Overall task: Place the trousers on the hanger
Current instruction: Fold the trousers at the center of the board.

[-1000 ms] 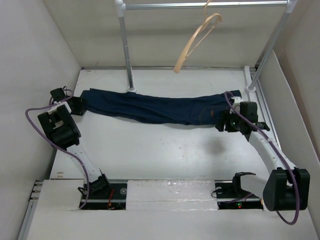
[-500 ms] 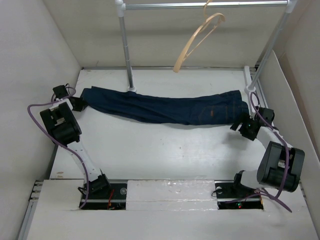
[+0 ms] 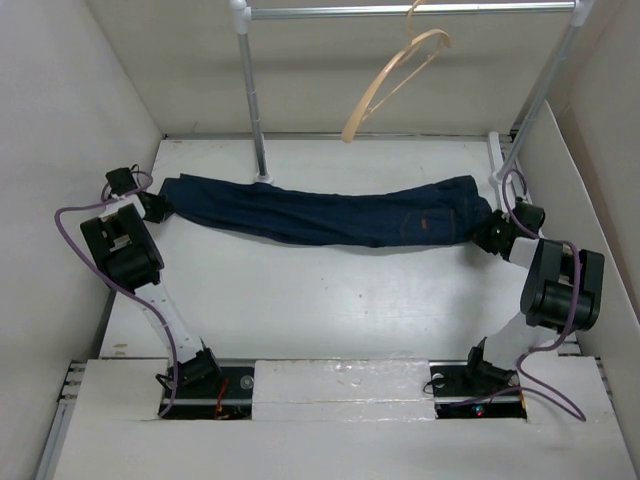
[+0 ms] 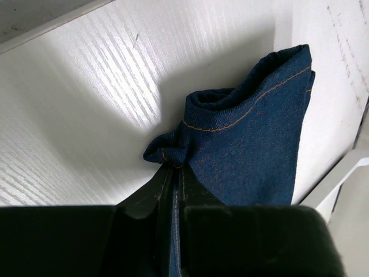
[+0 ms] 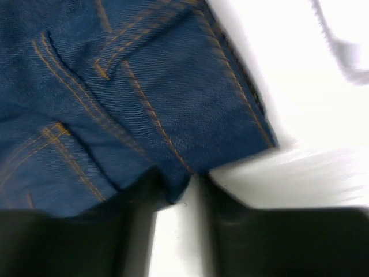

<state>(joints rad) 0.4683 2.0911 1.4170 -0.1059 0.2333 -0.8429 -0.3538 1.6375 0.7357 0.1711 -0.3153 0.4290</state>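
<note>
The dark blue trousers (image 3: 320,215) lie stretched left to right across the table, waistband and tan patch (image 3: 428,222) to the right. My left gripper (image 3: 155,207) is at the leg end, shut on a bunched hem (image 4: 173,170) of the trousers (image 4: 253,144). At the waistband end, my right gripper (image 3: 490,232) has its jaws drawn in on the edge of the trousers (image 5: 115,86). A corner of denim sits between its tips (image 5: 176,184), and the view is blurred. The peach hanger (image 3: 395,80) hangs tilted from the rail, above the trousers.
A silver rail (image 3: 330,12) spans the back on two posts, one standing just behind the trousers (image 3: 255,110) and one slanting at the right (image 3: 540,95). White walls close in on the left (image 3: 60,120) and right (image 3: 590,140).
The right arm has swung from over the waistband out to its far right end, and its jaws have narrowed onto the denim edge. The left gripper has shut on the hem.
</note>
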